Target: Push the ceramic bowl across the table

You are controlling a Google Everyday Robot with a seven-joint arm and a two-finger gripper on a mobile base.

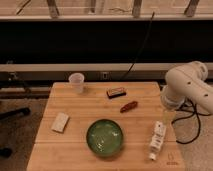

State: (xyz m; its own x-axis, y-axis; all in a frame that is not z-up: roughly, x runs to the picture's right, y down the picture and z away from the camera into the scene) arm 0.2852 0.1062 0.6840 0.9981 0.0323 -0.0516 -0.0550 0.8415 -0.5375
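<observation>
Sitting closest to us, the ceramic bowl (104,137) is resting near the front edge of the bench (75,150), roughly midway along it. It is showing its glossy green inside and pale rings, and it is standing upright with nothing inside that I can make out.

Over by the right edge, about midway back, the pincer (152,155) is hanging high over the planks and pointing down. It is well to the right of the bowl and not touching it. Whether the pincer is open or closed, I cannot tell. The white arm (187,87) is reaching in from past the right edge, with its bulky joint sitting above that side.

Moving back, a small translucent cup (76,82) is standing near the back left corner. A dark block (116,92) is lying close to the back edge, about the middle. Just in front of it, a reddish-brown item (128,106) is lying at a slant (too small to identify). A pale pad (60,122) is lying toward the left edge, apart from the bowl.
</observation>
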